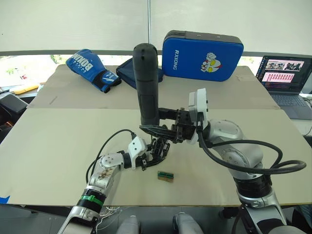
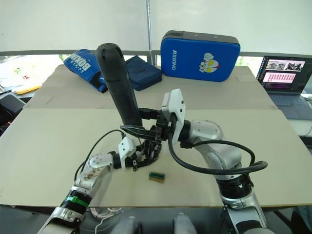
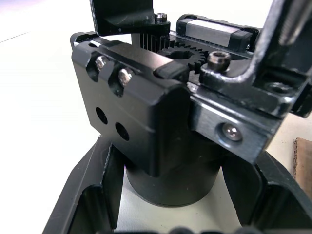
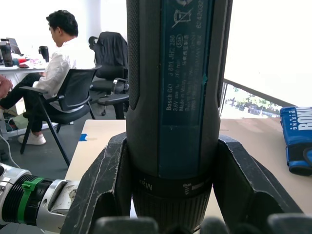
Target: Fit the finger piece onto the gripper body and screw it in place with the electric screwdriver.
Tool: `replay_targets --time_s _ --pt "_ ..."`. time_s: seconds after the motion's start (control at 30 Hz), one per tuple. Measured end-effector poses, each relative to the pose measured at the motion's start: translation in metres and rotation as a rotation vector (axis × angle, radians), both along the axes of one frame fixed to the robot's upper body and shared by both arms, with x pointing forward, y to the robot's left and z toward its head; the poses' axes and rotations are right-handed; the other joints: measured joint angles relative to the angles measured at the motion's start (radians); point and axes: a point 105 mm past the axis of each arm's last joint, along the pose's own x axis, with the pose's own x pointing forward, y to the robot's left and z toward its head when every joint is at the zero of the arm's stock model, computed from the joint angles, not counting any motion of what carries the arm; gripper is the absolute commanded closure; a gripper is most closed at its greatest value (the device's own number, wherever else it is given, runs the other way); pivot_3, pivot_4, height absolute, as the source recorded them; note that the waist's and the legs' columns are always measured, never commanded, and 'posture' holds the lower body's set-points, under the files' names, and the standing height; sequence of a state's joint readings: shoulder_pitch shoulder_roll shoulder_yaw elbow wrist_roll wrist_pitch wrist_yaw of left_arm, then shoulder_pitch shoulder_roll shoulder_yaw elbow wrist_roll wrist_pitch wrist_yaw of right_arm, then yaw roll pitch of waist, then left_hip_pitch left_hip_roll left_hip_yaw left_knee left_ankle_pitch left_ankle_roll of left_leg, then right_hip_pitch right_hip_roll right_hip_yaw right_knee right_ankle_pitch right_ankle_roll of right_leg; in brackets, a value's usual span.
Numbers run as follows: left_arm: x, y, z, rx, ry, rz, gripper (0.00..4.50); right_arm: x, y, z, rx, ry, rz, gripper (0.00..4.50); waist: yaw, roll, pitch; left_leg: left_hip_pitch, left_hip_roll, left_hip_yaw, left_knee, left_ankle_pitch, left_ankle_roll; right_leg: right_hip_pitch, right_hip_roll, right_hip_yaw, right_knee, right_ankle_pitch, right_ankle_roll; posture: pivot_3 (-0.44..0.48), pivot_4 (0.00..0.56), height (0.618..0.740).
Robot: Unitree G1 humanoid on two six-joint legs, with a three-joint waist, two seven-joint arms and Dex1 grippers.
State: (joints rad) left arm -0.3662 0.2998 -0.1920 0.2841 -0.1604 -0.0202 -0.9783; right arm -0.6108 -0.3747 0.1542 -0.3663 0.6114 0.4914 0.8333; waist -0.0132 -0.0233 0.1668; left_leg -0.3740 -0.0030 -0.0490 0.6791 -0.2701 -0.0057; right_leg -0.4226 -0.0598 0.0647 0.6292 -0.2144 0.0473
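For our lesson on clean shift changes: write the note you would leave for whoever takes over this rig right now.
Right tool: shut on the thick black cylindrical electric screwdriver, held upright with its bit end down over the gripper body.
Left tool: shut on the chunky black gripper body with silvery metal parts, held just above the tan table.
Finger piece: cannot pick it out.
Done: both parts in hand.
Left: confirm finger fit, drive the screws.

The electric screwdriver's (image 1: 146, 83) bit is hidden behind the right gripper (image 1: 163, 122); the gripper body (image 3: 146, 126) is partly covered by the left gripper's fingers (image 3: 92, 195).
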Motion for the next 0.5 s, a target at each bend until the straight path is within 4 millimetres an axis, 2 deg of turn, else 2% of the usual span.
replay_targets --time_s 0.5 --pt "-0.0002 0.0001 -0.0002 0.000 0.001 0.000 2.18 -0.0027 0.0019 0.0015 0.003 -0.004 0.006 2.60 0.000 0.000 0.000 0.000 0.000 0.000 0.000 0.000 0.000 0.000 0.000 0.000 0.000 0.000 0.000 0.000 0.150 0.740"
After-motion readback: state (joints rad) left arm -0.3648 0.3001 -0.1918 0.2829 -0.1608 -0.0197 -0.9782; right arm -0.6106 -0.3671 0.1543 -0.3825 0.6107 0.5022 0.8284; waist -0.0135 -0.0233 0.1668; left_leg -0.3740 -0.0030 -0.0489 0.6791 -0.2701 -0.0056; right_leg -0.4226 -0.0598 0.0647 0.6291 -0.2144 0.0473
